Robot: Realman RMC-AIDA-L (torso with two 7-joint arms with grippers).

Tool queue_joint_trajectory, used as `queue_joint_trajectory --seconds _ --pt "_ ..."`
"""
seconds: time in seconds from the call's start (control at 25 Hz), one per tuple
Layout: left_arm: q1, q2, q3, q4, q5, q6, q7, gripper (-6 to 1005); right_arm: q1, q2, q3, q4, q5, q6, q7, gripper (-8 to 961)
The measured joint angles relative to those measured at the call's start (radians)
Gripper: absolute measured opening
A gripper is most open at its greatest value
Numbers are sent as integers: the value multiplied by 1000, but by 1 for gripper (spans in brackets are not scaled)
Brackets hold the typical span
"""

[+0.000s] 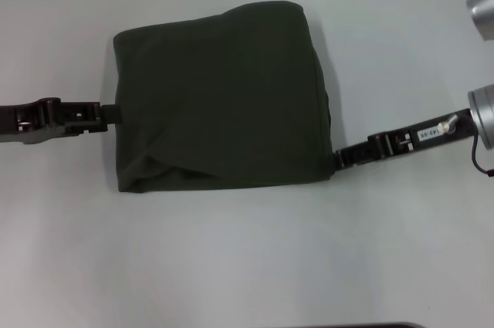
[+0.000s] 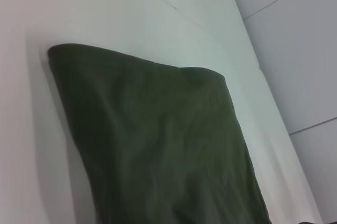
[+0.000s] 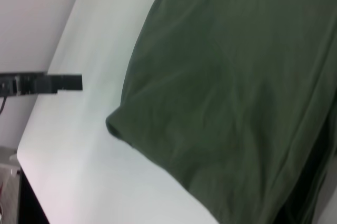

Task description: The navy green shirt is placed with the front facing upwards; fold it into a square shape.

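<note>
The left end effector (image 1: 114, 113) is seen at the 9 o'clock edge of the navy green shirt (image 1: 220, 100), touching it; whether it is wide or narrow cannot be told. The right end effector (image 1: 340, 160) is placed at the shirt's 4 o'clock corner, its state also not visible. The shirt is folded into a rough square and lies at the centre of the white tabletop (image 1: 231, 266).

Folded navy green shirt (image 1: 220, 96) hides its lettering and label.
</note>
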Motion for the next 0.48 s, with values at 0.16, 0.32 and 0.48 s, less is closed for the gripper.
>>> queue_joint_trajectory --seconds 0.16,0.32,0.48 --pt "-1 -1 3 -3 -3 -1 0 486 4 3 8 7 5 16 0 496" --pt "-8 -2 6 -21 -6 -7 0 486 11 12 3 9 4 27 0 496" --pt "-9 -2 7 -23 -6 -12 0 486 15 13 5 26 4 30 0 495"
